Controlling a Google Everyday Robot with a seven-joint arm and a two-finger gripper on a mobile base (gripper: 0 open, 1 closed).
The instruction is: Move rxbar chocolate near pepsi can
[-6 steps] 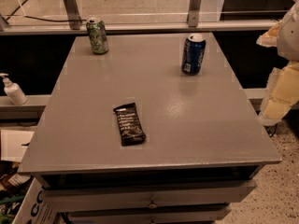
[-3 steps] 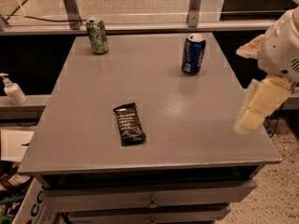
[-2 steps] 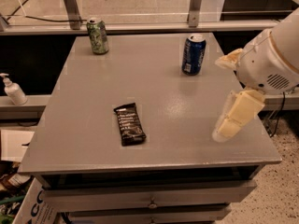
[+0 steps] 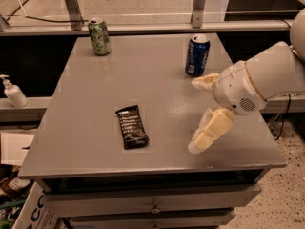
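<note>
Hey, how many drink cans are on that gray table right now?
2. The green patterned can stands on the table, back left; the pepsi can stands back right, just beyond the open gripper over the right side. None seems hidden.

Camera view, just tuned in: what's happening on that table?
The robot's arm extends in from the right, its claw open and hovering over the grey table, right of the rxbar chocolate, holding nothing. The bar lies flat near the front; the pepsi can stands at the back right, a green can back left.
</note>
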